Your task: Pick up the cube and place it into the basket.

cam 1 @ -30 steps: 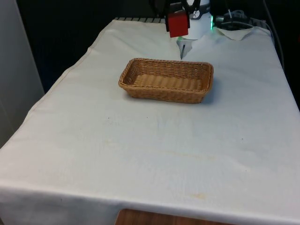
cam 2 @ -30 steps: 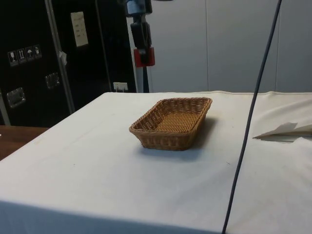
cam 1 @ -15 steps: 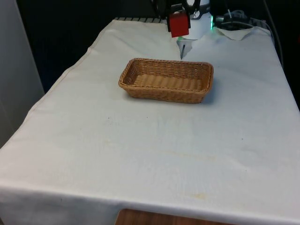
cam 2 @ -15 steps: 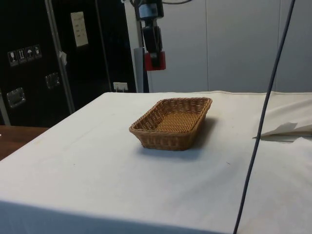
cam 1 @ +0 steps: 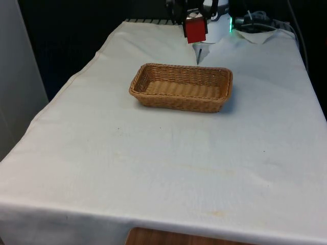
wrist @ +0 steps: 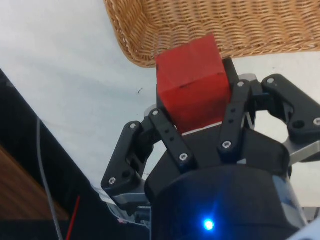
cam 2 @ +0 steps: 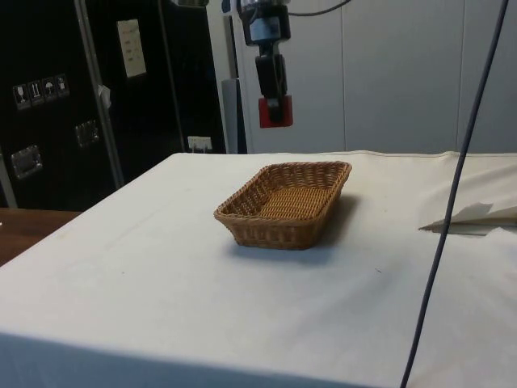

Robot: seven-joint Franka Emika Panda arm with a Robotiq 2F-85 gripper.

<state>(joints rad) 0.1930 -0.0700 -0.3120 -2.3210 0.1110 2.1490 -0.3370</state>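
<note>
The gripper is hanging well above the white cloth, its fingers clamped on the red cube; the cube is sitting in the air over the basket's far end, apart from the weave. The wicker basket is resting on the cloth toward the table's far half, holding nothing. A folded piece of white paper is lying beyond the basket's far side; a dark cable is crossing the side view at the right. Nothing is standing between cube and basket.
</note>
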